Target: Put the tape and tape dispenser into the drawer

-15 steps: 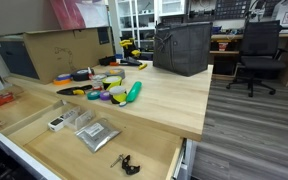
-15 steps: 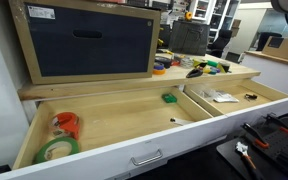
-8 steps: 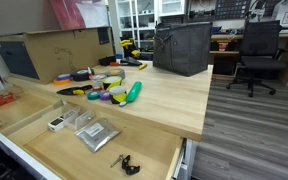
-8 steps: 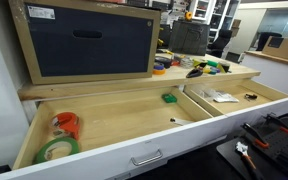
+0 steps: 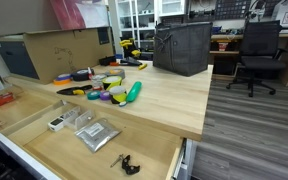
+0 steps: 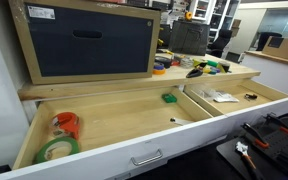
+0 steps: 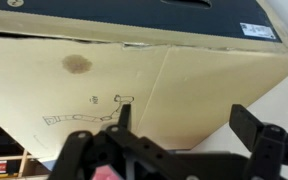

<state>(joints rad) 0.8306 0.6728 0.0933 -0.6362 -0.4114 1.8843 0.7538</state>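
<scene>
Both items look to be in the drawer (image 6: 124,118) already. The red dispenser (image 6: 68,122) sits in the end compartment, up by the outer wall, and a green tape roll (image 6: 54,151) lies flat just beside it, nearer the drawer front; they seem to touch or nearly so. From the opposite angle the dispenser (image 5: 3,100) shows at the far end of the same drawer. A thin divider (image 6: 197,103) separates that compartment from the next one, which holds some clear bags (image 5: 94,133) and small bits.

Hardly any of the arm shows in either exterior view. In the wrist view the gripper (image 7: 184,130) has its jaws wide apart with nothing between them, facing a cardboard box (image 7: 134,70).

My reading: the putting-in is done and nothing is left but perhaps parking the arm. More rolls and tools (image 5: 109,90) lie on the tabletop, and whether any of them was meant I cannot tell.
</scene>
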